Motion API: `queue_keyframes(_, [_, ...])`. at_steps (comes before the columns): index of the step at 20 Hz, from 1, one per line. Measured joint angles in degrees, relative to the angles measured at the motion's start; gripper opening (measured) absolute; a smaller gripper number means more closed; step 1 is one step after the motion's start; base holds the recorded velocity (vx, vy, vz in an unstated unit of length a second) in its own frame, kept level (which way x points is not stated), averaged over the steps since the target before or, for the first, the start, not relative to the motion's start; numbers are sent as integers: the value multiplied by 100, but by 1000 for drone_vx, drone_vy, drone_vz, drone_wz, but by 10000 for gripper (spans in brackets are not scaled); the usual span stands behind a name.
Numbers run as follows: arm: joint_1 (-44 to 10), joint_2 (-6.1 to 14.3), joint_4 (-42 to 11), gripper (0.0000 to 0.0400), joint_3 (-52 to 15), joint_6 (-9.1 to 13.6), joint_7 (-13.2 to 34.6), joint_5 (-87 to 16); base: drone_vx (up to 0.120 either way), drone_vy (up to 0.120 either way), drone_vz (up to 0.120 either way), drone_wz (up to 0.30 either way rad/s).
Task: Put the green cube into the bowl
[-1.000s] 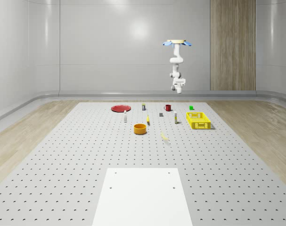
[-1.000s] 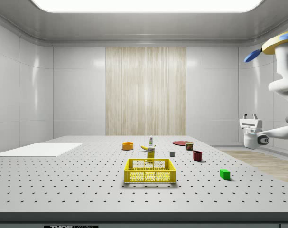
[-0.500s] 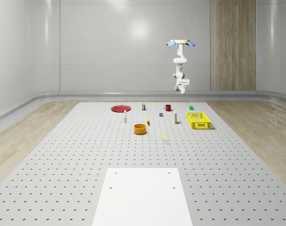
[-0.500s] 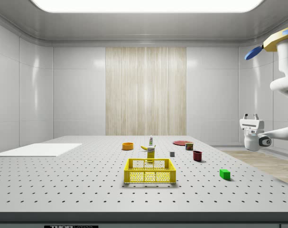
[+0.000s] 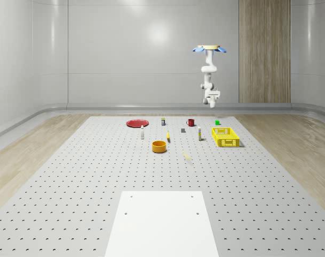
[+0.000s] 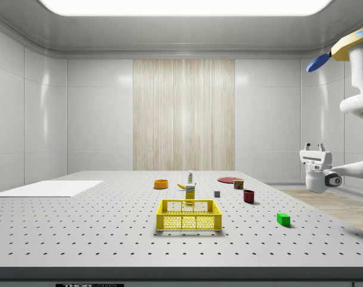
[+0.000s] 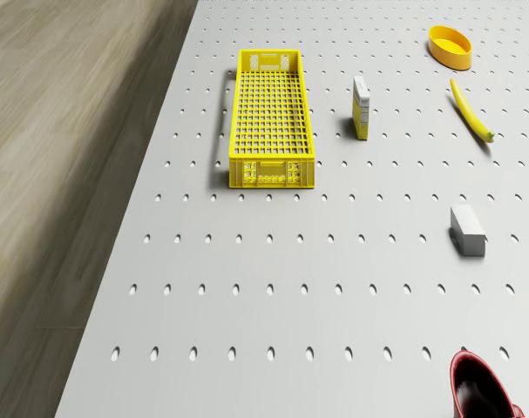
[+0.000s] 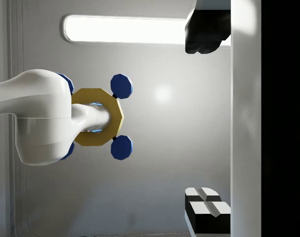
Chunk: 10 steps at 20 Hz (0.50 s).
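The green cube (image 5: 217, 122) (image 6: 283, 219) lies on the perforated table near its far edge, just behind the yellow crate. The orange bowl (image 5: 159, 146) (image 6: 161, 183) (image 7: 450, 45) stands nearer the table's middle, well apart from the cube. My drone (image 5: 209, 48) (image 6: 354, 48) hovers high over the table's far edge, almost above the cube. The arm hangs below it and curls back, so my gripper (image 6: 316, 145) (image 8: 206, 123) points up at the drone's underside. Its fingers (image 8: 207, 210) are spread wide and hold nothing; it is open, far above the cube.
A yellow crate (image 5: 225, 137) (image 7: 271, 117) sits in front of the cube. Around it are a red mug (image 5: 190, 122) (image 7: 482, 392), a grey block (image 7: 467, 230), a small box (image 7: 361, 106), a banana (image 7: 471, 111) and a red plate (image 5: 136, 123). A white sheet (image 5: 162, 222) covers the near table.
The drone with its arm has drifted toward the whole-scene view's right, ending nearly over the green cube. The gripper stays open and upturned. The objects on the table have not moved.
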<state>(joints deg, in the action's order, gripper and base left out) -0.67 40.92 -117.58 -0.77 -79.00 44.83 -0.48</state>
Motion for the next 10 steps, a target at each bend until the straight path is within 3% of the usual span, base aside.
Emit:
queue_keyframes(7, [-35,22,-24,400,-111,-31,20,-154,0,120,0,0])
queue_keyframes(10, [-67,33,-39,400,-215,-46,39,-301,120,0,0,0])
